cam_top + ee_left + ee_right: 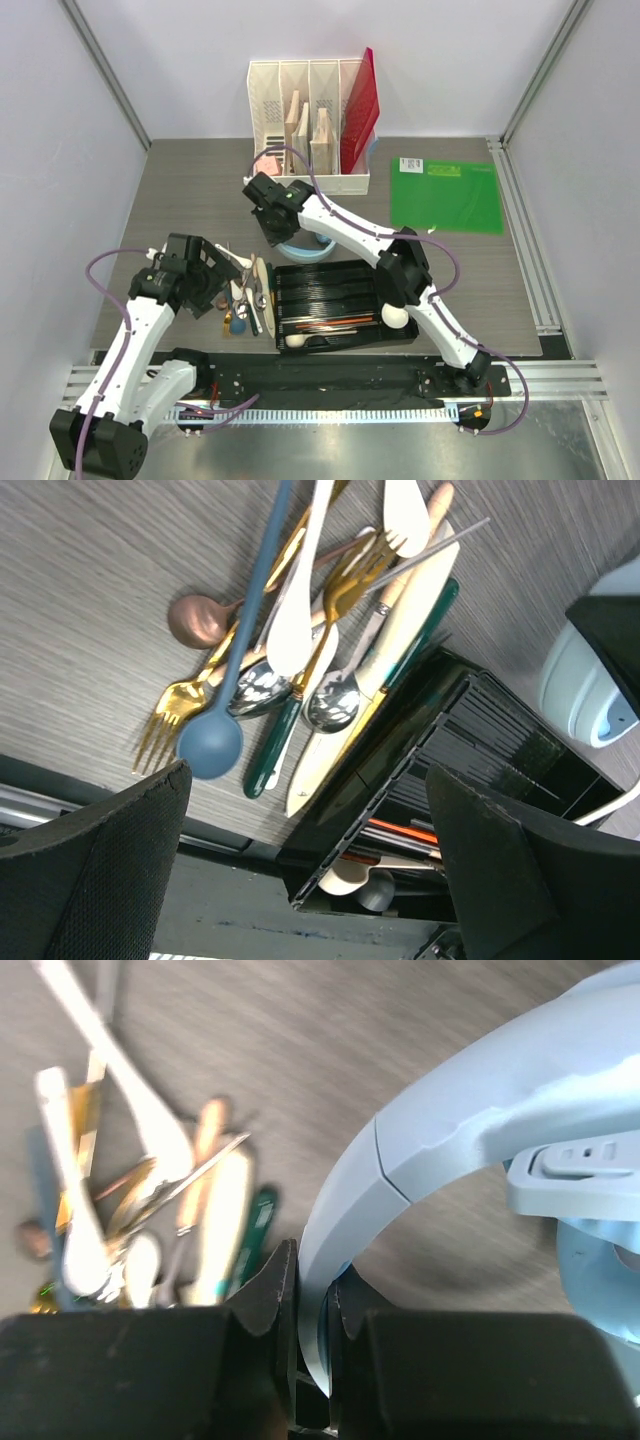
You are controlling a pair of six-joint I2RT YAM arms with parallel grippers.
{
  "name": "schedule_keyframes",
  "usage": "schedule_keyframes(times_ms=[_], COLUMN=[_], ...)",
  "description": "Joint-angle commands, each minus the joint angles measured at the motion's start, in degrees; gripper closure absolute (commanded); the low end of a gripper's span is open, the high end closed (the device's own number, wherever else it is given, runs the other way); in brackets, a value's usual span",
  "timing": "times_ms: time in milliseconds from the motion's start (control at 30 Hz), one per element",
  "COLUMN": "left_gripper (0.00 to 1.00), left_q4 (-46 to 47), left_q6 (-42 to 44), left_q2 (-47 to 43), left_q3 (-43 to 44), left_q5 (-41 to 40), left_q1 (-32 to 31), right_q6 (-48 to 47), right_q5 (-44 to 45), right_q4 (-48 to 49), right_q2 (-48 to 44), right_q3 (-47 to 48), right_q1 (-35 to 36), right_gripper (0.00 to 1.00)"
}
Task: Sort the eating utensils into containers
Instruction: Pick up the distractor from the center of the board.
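Loose eating utensils [245,295] lie in a heap left of the black divided tray [340,275]: a blue spoon [210,745], a gold fork [165,715], silver spoons, white and wooden pieces. The tray holds chopsticks, and a white soup spoon [396,317] lies at its right end. My left gripper [215,290] hovers open over the heap's left side, with nothing between its fingers. My right gripper [278,235] is shut on the thin rim of a pale blue round container [450,1130] behind the tray [305,252]; the gripper's point in its own wrist view [310,1280].
A white slotted file organizer [300,110] with a red folder [360,100] stands at the back. A green mat [445,195] lies at the back right. The table's near edge and a black rail run just below the tray.
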Motion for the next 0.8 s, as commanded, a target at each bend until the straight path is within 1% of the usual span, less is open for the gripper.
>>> schedule_keyframes(times_ms=[0, 133, 200, 400, 567, 633, 700, 767], left_gripper=[0.01, 0.0, 0.0, 0.01, 0.01, 0.0, 0.01, 0.01], left_q4=[-2.6, -5.3, -6.3, -7.3, -9.8, -11.3, -12.8, -14.1], left_q6=[-1.3, -2.2, -2.6, -2.8, -1.3, -0.1, 0.9, 1.8], left_q2=[-3.0, -5.1, -6.1, -6.7, -5.5, -6.2, -8.7, -12.4], left_q3=[1.1, 2.0, 2.2, 1.8, 2.2, 3.1, 3.5, 3.5], left_q5=[-4.1, -8.4, -10.5, -11.6, -9.9, -10.1, -10.4, -10.3], left_q1=[1.2, 1.9, 2.2, 2.4, 2.4, 2.4, 2.4, 2.4], right_q6=[-2.1, -3.9, -4.2, -3.9, -4.0, -4.2, -4.2, -3.7], right_q5=[-4.1, -5.9, -6.2, -10.9, -15.5, -17.2, -17.8, -19.9], right_q4=[2.2, 7.7, 8.6, 14.0, 20.2, 24.6, 27.7, 30.4], right_q2=[-6.6, -9.9, -10.0, -10.2, -6.7, -4.7, -3.0, -1.5], right_q3=[1.8, 1.1, 3.4, 5.3, 10.1, 12.2, 15.0, 15.5], right_q1=[1.3, 3.5, 4.5, 4.5, 4.5, 4.5, 4.5, 4.2], right_gripper=[0.99, 0.99, 0.99, 0.99, 0.99, 0.99, 0.99, 0.99])
